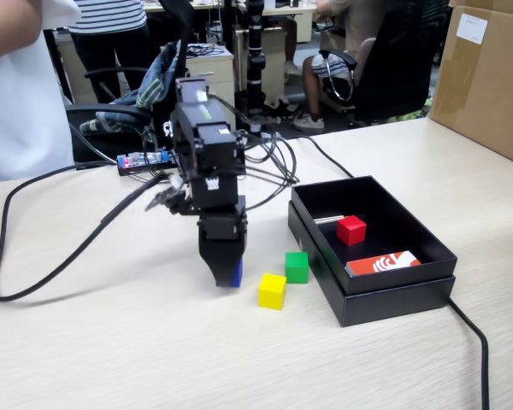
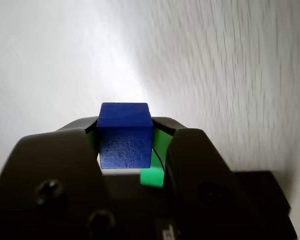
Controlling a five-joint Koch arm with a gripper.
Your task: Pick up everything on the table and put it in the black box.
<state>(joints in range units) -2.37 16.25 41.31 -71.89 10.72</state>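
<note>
My gripper [image 1: 227,280] points straight down at the table [image 1: 111,359], left of the black box [image 1: 393,305]. Its jaws stand on either side of the blue cube [image 1: 233,273], which fills the gap between them, low at the tabletop. In the wrist view the blue cube [image 2: 125,142] sits between the green pads of the gripper [image 2: 126,122]. The yellow cube [image 1: 272,290] and the green cube [image 1: 297,266] lie on the table between the gripper and the box. The red cube [image 1: 351,230] lies inside the box.
A red-and-white card [image 1: 382,262] and a thin silver stick [image 1: 329,219] lie in the box. A brown carton [image 1: 487,77] stands at the far right. Black cables [image 1: 34,282] run across the table at left, and another [image 1: 470,333] runs beside the box.
</note>
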